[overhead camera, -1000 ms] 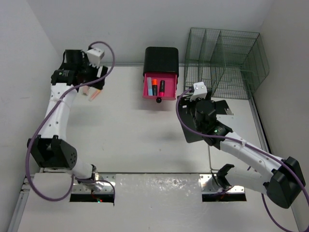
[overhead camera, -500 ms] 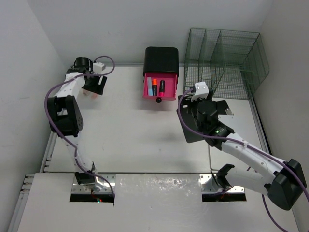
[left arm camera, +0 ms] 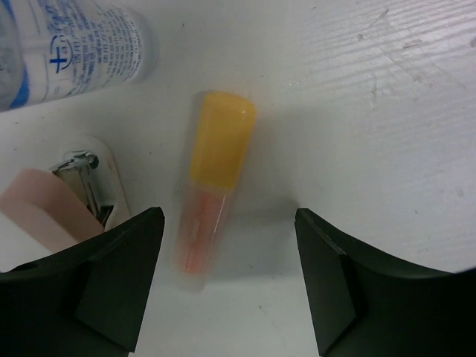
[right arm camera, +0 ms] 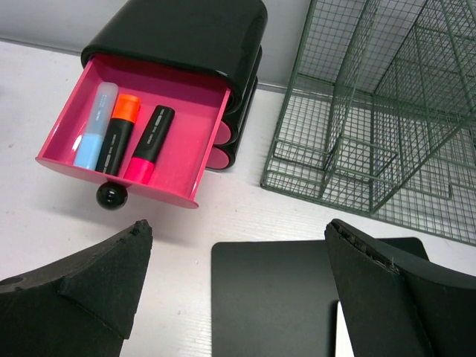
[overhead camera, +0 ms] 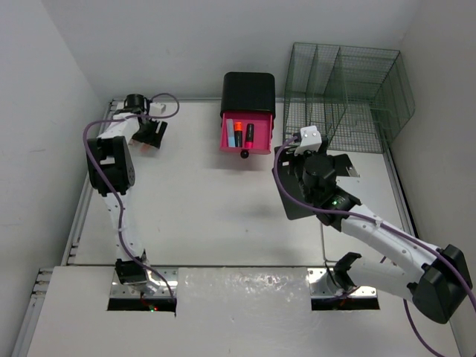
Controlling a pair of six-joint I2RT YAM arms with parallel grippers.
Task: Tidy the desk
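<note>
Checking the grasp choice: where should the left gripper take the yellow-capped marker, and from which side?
Mid-barrel on the marker, from straight above: it lies flat, lengthwise inside the open left gripper, whose fingers would close on its long sides.

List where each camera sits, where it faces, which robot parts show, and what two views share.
Top external: above and behind the bases, looking down on the desk; left arm and right arm show.
Left wrist: on the left arm, looking down at a yellow-capped marker straddled by the open left gripper.
Right wrist: on the right arm, facing the pink drawer and wire rack past the open right gripper.
Shared: top and right wrist show drawer, rack.
</note>
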